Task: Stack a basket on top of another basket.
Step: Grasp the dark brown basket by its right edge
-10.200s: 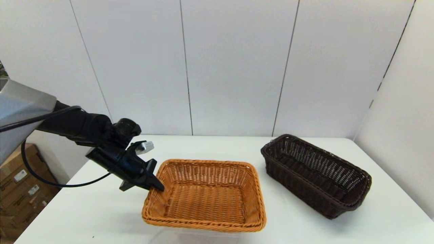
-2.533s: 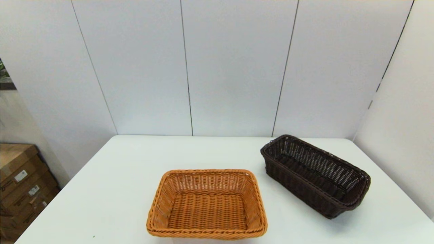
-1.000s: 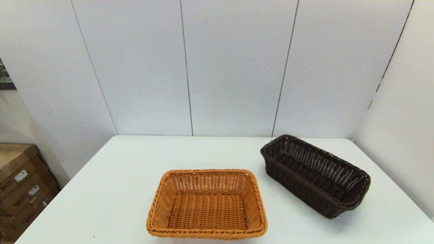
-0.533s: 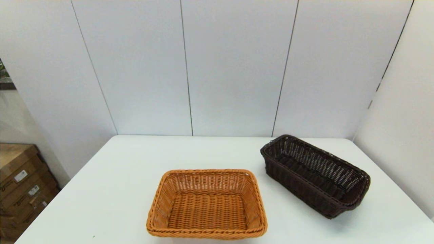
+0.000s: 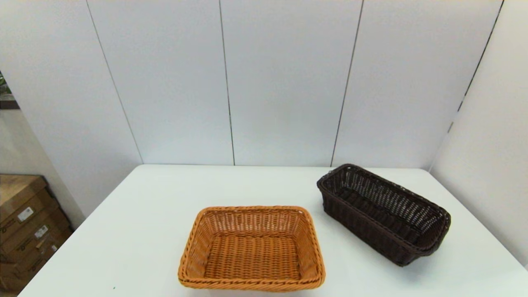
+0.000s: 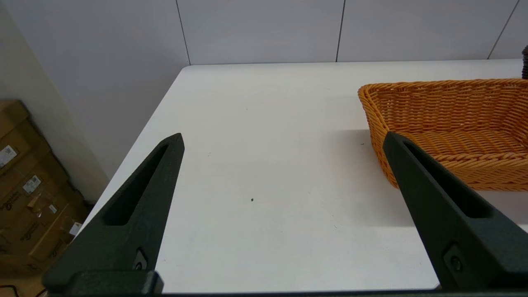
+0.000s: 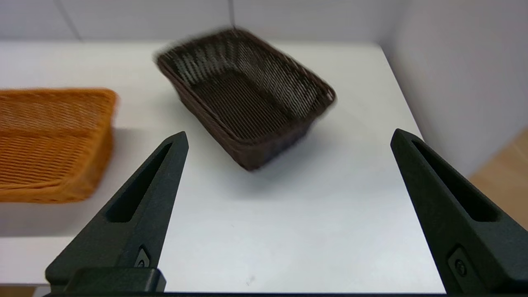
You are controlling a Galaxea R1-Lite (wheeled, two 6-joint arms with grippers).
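Two woven baskets on one white table (image 5: pixel 140 231): one orange basket (image 5: pixel 251 247) at the near middle, one dark brown basket (image 5: pixel 383 212) to the right and a little farther back, set at an angle, well apart from the orange one. Both empty, both resting on the tabletop, neither stacked. Two grippers, one per wrist view: left gripper (image 6: pixel 282 138) near the table's left front, beside the orange basket, fingers spread wide; right gripper (image 7: pixel 288 136) at the near right, facing the dark brown basket, fingers likewise spread wide. Several cardboard boxes (image 5: pixel 24 222) stacked off the far left, exact count unclear.
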